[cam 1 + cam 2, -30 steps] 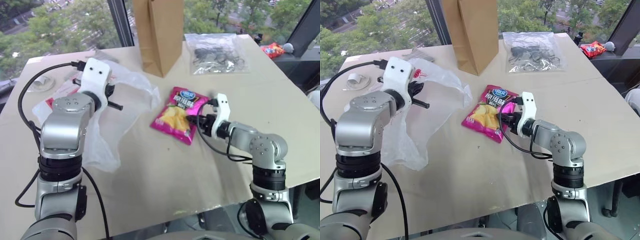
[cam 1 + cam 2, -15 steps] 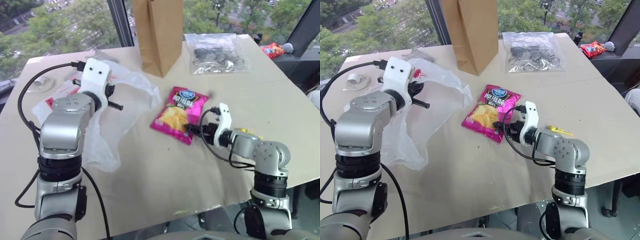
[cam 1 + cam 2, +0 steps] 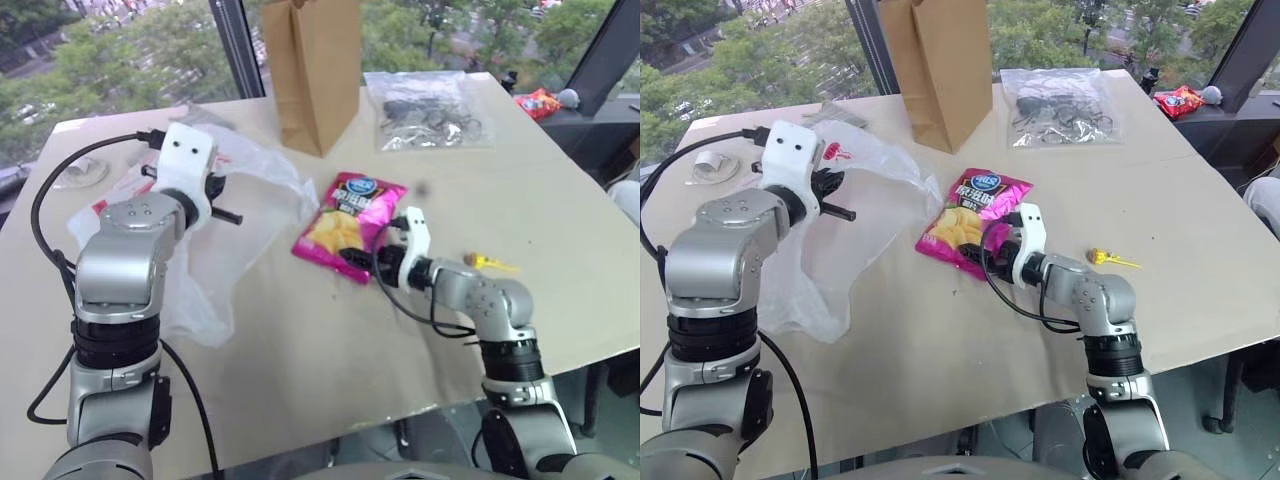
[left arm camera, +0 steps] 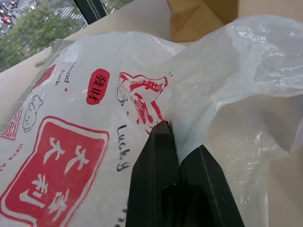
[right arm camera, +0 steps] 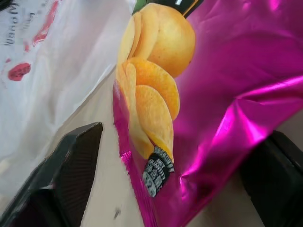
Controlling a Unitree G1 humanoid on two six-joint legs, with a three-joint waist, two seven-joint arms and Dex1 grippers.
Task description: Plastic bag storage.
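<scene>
Pinching the plastic bag (image 4: pixel 94 118), left fingers (image 4: pixel 156 161) clenched; right fingers (image 5: pixel 71 165) released, astride chip packet (image 5: pixel 227 94).

Just past the left gripper (image 4: pixel 171 142), the crinkly translucent-white plastic bag (image 4: pixel 71 109) reads "Lucky" in black script, "good luck" in small letters, with Chinese characters in its red square logo.

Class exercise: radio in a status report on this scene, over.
Left gripper jaws shut, pinching the plastic bag, lifted. Right gripper jaws open, straddling the pink chip packet. Paper bag standing beyond.
</scene>
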